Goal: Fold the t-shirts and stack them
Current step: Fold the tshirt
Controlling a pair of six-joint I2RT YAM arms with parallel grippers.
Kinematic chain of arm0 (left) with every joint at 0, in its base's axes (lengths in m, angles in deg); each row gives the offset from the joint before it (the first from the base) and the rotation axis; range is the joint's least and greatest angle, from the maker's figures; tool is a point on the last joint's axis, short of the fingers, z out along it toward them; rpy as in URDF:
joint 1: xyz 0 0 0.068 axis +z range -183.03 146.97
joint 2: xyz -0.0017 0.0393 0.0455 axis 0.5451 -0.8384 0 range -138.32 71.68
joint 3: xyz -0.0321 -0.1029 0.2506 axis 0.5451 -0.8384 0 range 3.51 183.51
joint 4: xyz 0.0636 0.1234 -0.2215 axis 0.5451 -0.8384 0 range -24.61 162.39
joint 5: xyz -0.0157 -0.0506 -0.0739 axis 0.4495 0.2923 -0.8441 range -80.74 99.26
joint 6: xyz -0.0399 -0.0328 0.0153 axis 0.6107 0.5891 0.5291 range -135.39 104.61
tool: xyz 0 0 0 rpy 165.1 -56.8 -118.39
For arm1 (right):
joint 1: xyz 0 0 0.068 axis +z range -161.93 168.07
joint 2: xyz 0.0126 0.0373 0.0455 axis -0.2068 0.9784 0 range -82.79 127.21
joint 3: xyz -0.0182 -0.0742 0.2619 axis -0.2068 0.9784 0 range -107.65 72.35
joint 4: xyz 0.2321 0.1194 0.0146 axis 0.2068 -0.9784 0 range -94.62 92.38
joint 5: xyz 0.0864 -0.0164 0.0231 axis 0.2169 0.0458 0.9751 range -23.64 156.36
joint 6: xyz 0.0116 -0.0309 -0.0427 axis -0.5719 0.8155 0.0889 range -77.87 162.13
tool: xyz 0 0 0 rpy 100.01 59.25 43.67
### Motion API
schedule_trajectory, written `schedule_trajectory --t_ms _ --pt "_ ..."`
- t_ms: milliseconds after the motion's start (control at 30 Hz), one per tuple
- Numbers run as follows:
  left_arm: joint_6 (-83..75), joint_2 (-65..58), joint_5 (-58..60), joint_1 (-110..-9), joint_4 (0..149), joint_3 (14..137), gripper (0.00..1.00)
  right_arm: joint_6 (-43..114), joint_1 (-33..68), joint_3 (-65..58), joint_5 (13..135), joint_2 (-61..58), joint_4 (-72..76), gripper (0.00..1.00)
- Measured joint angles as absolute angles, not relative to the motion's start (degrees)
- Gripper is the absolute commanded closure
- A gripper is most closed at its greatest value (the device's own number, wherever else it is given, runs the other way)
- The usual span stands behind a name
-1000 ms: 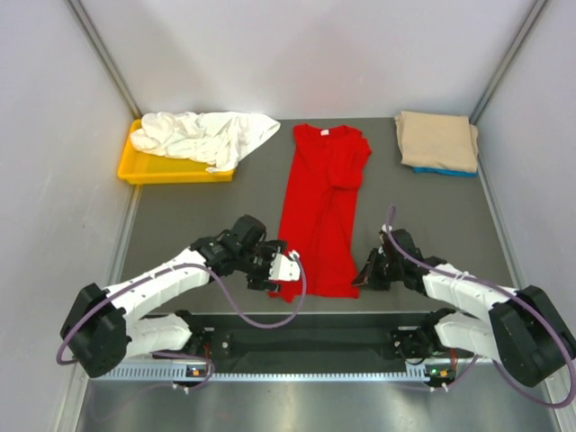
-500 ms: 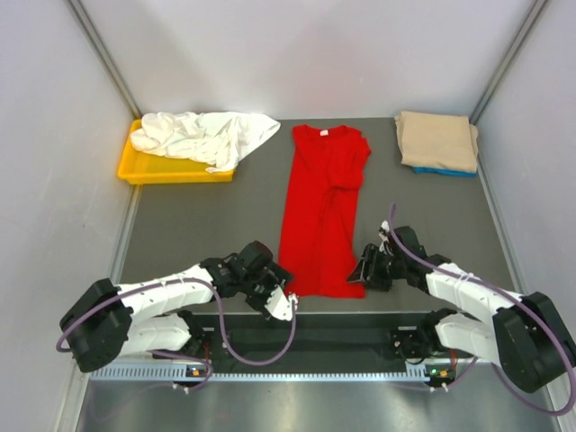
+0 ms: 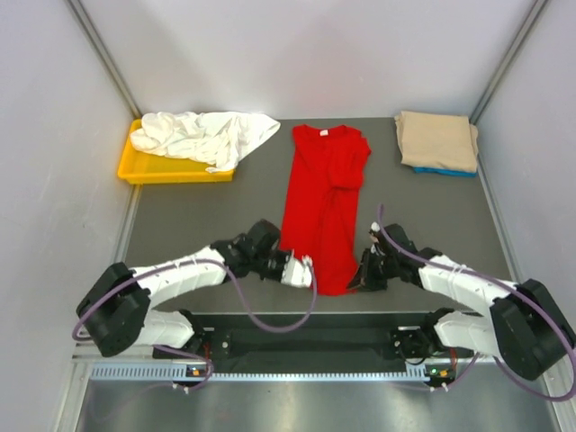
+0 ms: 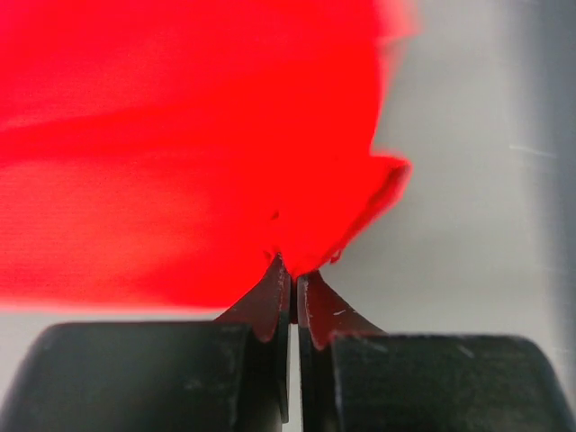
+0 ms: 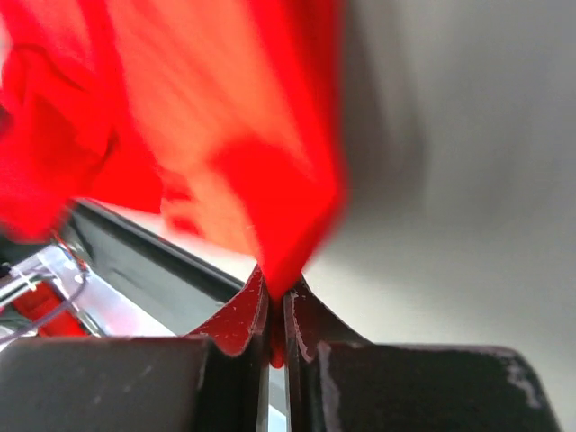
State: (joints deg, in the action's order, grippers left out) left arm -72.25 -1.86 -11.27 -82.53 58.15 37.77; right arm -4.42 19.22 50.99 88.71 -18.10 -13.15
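Note:
A bright red t-shirt point(image 3: 322, 202) lies folded lengthwise in the middle of the table, neck label at the far end. My left gripper point(image 3: 303, 267) is shut on its near left hem corner, and the red cloth point(image 4: 180, 162) bunches right above the closed jaws. My right gripper point(image 3: 358, 277) is shut on the near right hem corner, with red cloth point(image 5: 270, 180) pinched between the jaws and lifting off the table. A crumpled white t-shirt point(image 3: 205, 135) rests over the yellow tray. A folded tan t-shirt point(image 3: 437, 140) lies on a blue one point(image 3: 445, 171) at the far right.
The yellow tray point(image 3: 144, 169) stands at the far left, partly under the white shirt. Grey walls close in the table on left, right and back. The black rail point(image 3: 306, 340) holding the arm bases runs along the near edge.
Both grippers moved in to the red shirt's near hem and closed on its corners. The hem has drawn in and lifted slightly.

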Motion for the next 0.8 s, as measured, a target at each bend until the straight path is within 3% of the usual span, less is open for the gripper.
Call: schedule_trajectory --t_ms 300,533,800 --pt "-63.49 -19.74 -17.15 -62.99 53.8 67.41 1.0 6.32 10.11 23.14 88.82 1.09 -17.41 1.0" --pt "-60.01 -38.32 -17.22 -59.47 49.8 86.95 1.0 11.89 3.77 5.13 89.24 17.72 -17.37 1.0" --pt "-58.37 -49.22 -16.49 -57.89 46.7 99.36 1.0 13.33 -1.39 -4.11 91.53 28.06 -17.2 0.97"
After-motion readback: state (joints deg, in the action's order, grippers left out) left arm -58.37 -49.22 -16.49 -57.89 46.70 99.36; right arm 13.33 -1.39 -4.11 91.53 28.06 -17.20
